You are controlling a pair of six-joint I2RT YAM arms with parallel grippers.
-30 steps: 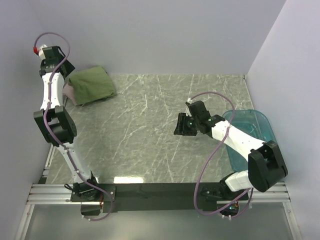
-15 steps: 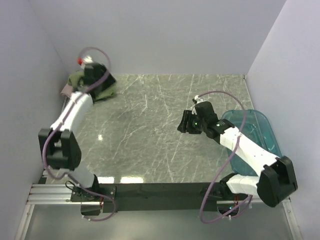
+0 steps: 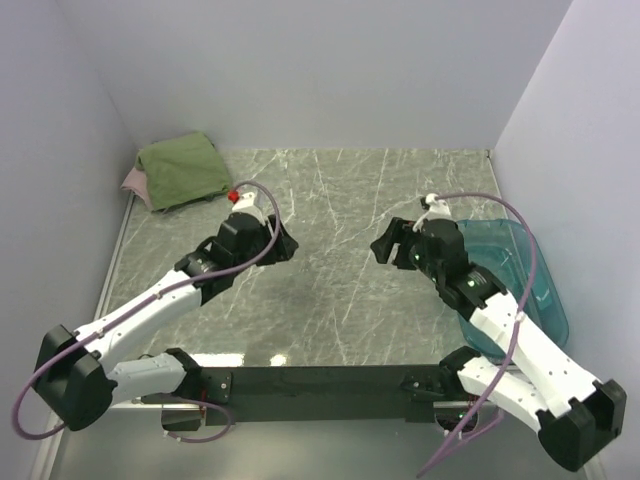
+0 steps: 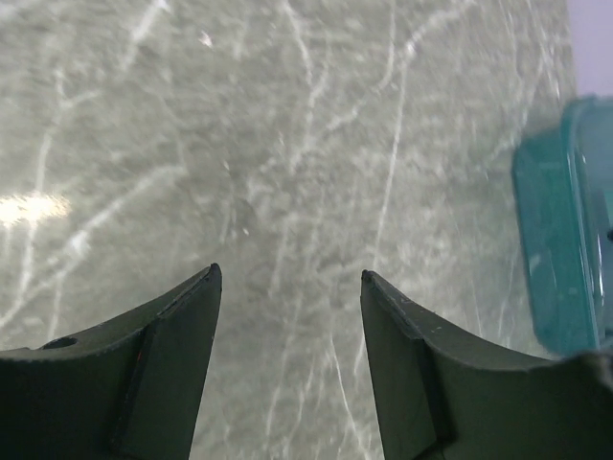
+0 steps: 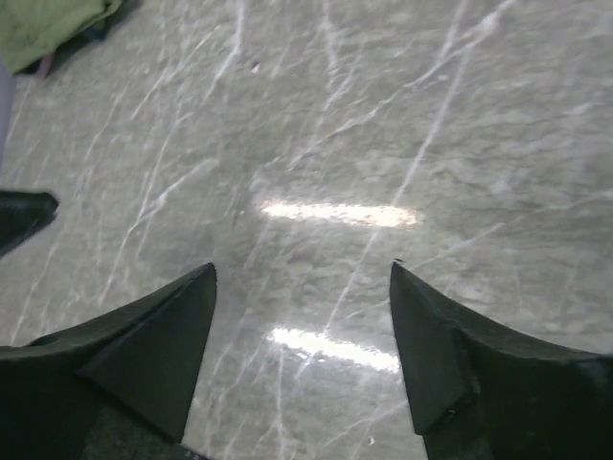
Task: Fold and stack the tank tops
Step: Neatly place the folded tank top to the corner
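A folded olive-green tank top point(image 3: 182, 170) lies at the back left corner of the table, on top of a pale pink one point(image 3: 133, 181) whose edge shows at its left. A corner of the green top also shows in the right wrist view point(image 5: 48, 27). The striped top is not in view. My left gripper point(image 3: 283, 243) is open and empty over the marble table, well right and in front of the stack; its fingers point(image 4: 182, 355) frame bare table. My right gripper point(image 3: 385, 245) is open and empty over the middle right of the table.
A translucent teal plastic tub point(image 3: 520, 280) stands at the right edge of the table, partly under the right arm; its rim also shows in the left wrist view point(image 4: 565, 249). White walls close the back, left and right sides. The left gripper's tip shows in the right wrist view point(image 5: 21, 216).
My left arm has swung away from the stack at the back left to the table's middle, leaving the green top folded there. My right arm has shifted slightly right.
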